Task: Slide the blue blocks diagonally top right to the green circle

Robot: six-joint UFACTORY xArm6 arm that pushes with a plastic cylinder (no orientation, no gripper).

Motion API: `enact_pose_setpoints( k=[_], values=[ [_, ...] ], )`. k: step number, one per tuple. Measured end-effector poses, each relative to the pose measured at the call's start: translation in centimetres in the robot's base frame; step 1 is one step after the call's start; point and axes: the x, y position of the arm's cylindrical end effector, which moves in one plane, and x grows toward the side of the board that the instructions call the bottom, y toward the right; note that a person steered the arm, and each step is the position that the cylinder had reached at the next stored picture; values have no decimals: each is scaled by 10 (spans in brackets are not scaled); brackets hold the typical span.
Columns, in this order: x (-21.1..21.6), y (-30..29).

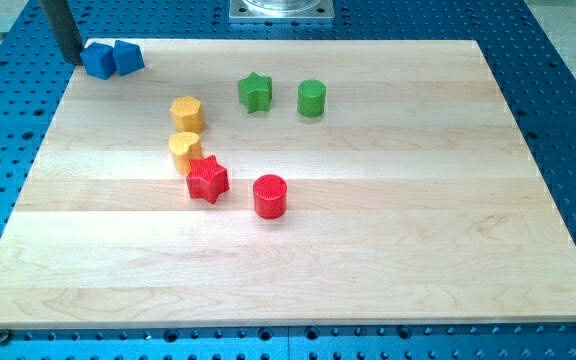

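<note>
Blue blocks (112,58) beside my tip (71,60)

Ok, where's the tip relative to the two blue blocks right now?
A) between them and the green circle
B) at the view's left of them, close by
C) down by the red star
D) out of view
B: my tip sits just left of the two blue blocks at the board's top-left corner.

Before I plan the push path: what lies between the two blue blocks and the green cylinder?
In the camera view, the green star block sits between the two blue blocks and the green cylinder, just left of the cylinder; otherwise bare wooden board.
</note>
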Motion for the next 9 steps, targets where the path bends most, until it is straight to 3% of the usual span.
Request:
enact_pose_setpoints(
  k=[2, 4, 7, 9],
  values=[
    [31, 6],
    [31, 51],
    [15, 46],
    [14, 90]
  ],
)
